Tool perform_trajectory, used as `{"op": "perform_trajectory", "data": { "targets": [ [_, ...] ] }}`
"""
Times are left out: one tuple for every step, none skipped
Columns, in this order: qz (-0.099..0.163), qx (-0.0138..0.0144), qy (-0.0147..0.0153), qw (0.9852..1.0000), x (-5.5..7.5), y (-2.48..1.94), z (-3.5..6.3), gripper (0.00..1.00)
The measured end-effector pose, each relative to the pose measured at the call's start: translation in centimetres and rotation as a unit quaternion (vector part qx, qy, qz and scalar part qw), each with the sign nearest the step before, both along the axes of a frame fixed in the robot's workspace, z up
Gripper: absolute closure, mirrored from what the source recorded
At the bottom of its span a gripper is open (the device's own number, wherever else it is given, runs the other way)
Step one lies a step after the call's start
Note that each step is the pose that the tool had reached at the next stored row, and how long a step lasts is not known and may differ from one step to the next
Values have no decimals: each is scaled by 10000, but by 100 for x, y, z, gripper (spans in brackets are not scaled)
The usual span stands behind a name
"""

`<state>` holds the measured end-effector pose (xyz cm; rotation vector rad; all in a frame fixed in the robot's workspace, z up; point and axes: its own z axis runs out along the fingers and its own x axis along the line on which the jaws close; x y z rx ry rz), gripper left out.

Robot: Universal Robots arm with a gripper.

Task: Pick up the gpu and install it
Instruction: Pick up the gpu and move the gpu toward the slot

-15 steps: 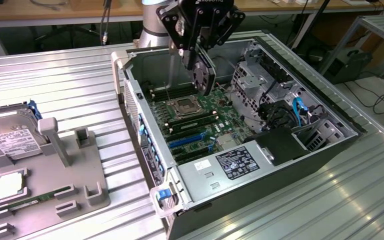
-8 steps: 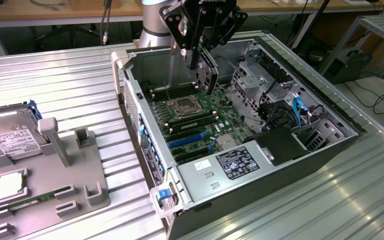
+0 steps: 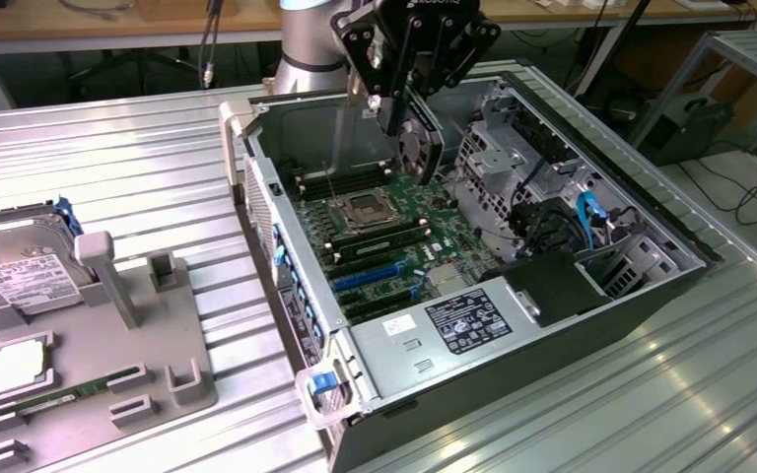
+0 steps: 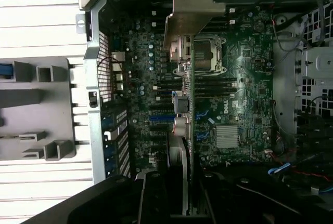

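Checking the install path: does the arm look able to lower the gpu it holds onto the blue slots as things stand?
Probably not yet: the gpu is turned across the slots, not along them. The case lies open, the gpu hangs in the fingers above the motherboard, and nothing stands over the blue slots; the power supply sits beside them.

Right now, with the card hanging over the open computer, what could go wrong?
The gpu hangs from the gripper over the motherboard, and in the wrist view its edge runs across the blue slots, not along them; lowered like this it would likely hit the board rather than seat. Its bracket looks turned away from the case's rear wall.
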<state>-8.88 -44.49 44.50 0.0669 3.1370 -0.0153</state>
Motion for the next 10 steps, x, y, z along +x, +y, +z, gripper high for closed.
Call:
{"op": "perform_trajectory", "data": {
  "targets": [
    [0, 0, 0, 10000, 17, 0, 0, 72],
    [0, 0, 0, 10000, 30, 0, 0, 72],
    [0, 0, 0, 10000, 45, 0, 0, 72],
    [0, 0, 0, 10000, 56, 0, -1, 72],
    [0, 0, 0, 10000, 69, 0, -1, 72],
    [0, -1, 0, 10000, 83, 0, -1, 72],
    [0, 0, 0, 10000, 101, 0, -1, 72],
    [0, 0, 0, 10000, 117, 0, -2, 72],
    [0, 0, 0, 10000, 136, 0, -2, 72],
    [0, 0, 0, 10000, 150, 0, -2, 72]
  ]
}}
